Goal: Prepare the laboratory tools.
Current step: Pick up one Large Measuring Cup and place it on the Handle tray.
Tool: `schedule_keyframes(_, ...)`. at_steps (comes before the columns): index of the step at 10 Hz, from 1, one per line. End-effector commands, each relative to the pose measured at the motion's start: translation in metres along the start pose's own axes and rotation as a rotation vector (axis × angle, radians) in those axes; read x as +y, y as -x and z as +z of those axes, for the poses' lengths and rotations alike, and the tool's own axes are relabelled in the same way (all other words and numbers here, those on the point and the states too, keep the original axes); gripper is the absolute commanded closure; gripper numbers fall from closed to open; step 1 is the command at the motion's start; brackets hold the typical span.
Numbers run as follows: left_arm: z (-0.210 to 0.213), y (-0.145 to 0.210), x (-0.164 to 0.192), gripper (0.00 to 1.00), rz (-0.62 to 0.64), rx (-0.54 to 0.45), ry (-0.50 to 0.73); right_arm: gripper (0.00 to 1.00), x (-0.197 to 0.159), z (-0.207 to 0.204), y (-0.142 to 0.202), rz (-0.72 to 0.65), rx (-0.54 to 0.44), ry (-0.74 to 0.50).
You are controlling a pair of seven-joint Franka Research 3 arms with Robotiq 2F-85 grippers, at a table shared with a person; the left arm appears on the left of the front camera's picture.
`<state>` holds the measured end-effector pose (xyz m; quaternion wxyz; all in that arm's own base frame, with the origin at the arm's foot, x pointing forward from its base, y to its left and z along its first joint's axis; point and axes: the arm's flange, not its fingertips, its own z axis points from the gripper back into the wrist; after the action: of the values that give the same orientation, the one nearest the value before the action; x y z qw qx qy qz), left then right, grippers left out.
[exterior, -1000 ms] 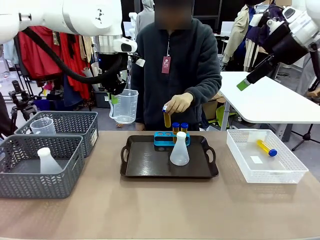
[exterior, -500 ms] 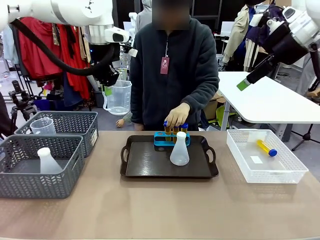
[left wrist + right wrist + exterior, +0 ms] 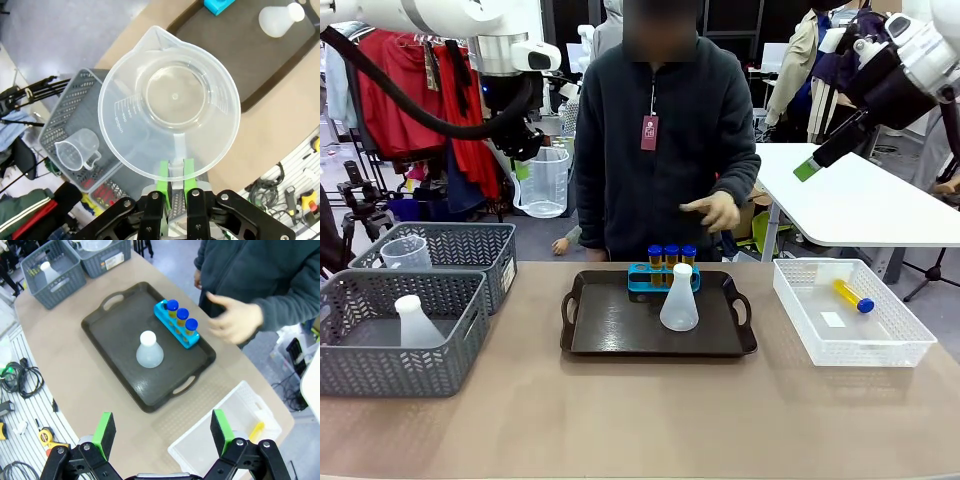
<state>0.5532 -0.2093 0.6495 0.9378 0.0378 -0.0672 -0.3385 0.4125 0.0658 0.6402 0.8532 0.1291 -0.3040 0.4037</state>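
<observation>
The left gripper (image 3: 174, 172) is raised high above the tabletop's far left corner, its green pads pinched on the flat handle of a clear plastic measuring beaker (image 3: 169, 102), which has a pouring spout, printed graduation marks inside and nothing in it. A black rectangular tray with side handles (image 3: 620, 330) sits at the middle of the tabletop toward its far edge. At the tray's far edge stands a small blue four-hole rack (image 3: 645, 277) holding three slim yellow-filled tubes with blue caps (image 3: 671, 258) upright in a row; just in front stands a translucent white conical flask (image 3: 679, 300), upright and capped. A fourth yellow tube (image 3: 853, 295) lies on its side in a white mesh bin (image 3: 900, 340) at the tabletop's right edge. Two grey plastic baskets (image 3: 380, 375) at the left edge hold another white flask (image 3: 415, 322) and another clear beaker (image 3: 406, 252). The person's hand (image 3: 716, 210) hovers to the right of the rack. The right gripper (image 3: 162, 432), high over the right side, has its jaws spread wide, holding nothing.
</observation>
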Motion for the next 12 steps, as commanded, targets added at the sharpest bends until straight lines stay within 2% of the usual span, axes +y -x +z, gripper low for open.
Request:
schedule_keyframes(1,-0.002,-0.001,0.0,1.0,-0.014,0.003,0.007,0.0,0.0,0.001,0.0,0.001,-0.006,-0.003)
schedule_keyframes(8,-0.005,-0.002,-0.001,1.0,-0.005,0.007,0.005,0.0,0.0,0.001,0.0,0.001,-0.006,-0.003)
schedule_keyframes(10,-0.028,-0.02,-0.012,1.0,-0.041,0.058,0.017,0.0,0.0,0.001,0.0,0.001,-0.006,-0.003)
schedule_keyframes(12,-0.057,-0.038,-0.03,1.0,-0.109,0.065,-0.004,0.0,0.0,0.001,0.0,0.001,-0.006,-0.003)
